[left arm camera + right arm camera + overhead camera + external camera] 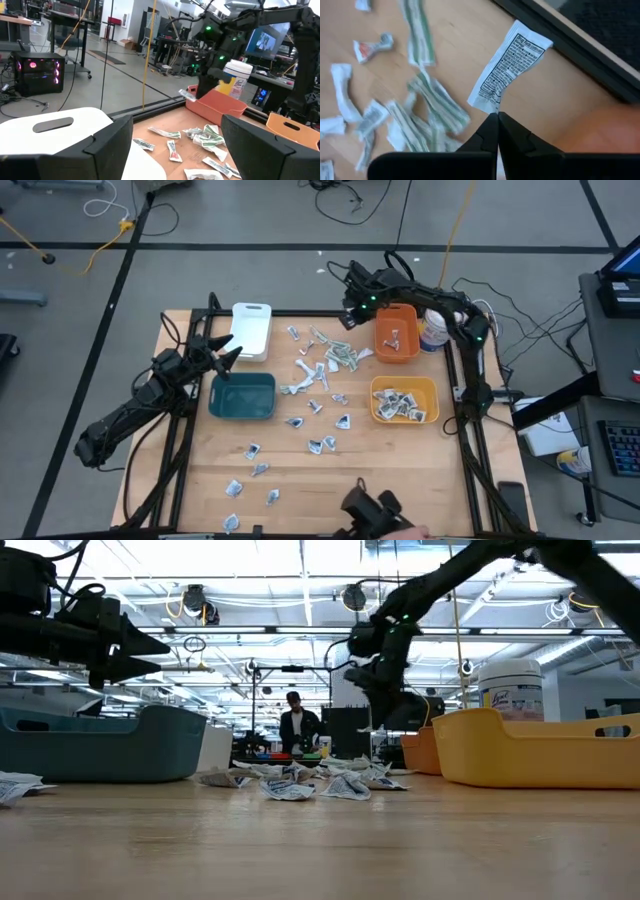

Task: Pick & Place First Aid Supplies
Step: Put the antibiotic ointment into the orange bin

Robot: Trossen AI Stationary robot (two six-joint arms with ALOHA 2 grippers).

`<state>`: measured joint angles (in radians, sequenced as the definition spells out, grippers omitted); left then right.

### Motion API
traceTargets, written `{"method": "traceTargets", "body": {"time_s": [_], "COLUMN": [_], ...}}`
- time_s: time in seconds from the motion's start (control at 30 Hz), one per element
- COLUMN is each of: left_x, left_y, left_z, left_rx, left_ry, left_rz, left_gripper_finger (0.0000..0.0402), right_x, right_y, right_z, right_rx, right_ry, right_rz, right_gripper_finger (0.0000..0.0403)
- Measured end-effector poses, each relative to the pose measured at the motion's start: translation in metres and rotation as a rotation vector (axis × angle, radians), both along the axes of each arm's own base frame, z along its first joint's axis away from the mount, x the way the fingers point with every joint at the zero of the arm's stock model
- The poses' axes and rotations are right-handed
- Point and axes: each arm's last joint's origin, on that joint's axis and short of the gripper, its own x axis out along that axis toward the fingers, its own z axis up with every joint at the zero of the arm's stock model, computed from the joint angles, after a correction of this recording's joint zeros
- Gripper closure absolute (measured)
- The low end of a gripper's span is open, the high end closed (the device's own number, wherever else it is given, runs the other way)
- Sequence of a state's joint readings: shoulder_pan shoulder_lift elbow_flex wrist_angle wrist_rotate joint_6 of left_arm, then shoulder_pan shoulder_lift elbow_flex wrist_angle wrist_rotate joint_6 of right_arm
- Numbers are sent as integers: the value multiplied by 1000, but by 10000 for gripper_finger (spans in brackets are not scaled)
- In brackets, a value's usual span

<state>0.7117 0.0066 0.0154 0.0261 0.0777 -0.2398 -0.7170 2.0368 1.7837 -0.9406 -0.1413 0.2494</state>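
Right gripper [496, 120]: clenched on lower edge of a printed white packet [509, 65], lifted beside orange bin [396, 332].
Left gripper [226, 355]: spread wide, empty, above teal bin [243, 396].
Remaining supplies [322, 395]: scattered mid-table.
Risk: thin edge-pinch; packet likely to slip or flutter short of bin.

The scene is being lit brightly and evenly from overhead. In the low view, ceiling lights [200, 600] toward twelve o'clock are glaring and washing out, while the tabletop [320, 850] at six o'clock is being rendered soft and out of focus. Only faint shadows are being cast around the packets [330, 360] seen from above. In the right wrist view, the strips [435, 105] toward nine o'clock are being smeared by blur, while one printed packet [510, 65] is staying legible.
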Motion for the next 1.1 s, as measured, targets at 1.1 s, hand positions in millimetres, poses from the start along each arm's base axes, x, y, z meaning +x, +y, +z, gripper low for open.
{"method": "traceTargets", "body": {"time_s": [1.1], "left_x": [0], "left_y": [0], "left_z": [0], "left_rx": [0], "left_ry": [0], "left_rz": [0], "left_gripper_finger": [96], "right_x": [-105], "right_y": [58], "right_z": [-8], "right_rx": [-127], "right_ry": [158], "right_rz": [6], "right_gripper_finger": [382]}}
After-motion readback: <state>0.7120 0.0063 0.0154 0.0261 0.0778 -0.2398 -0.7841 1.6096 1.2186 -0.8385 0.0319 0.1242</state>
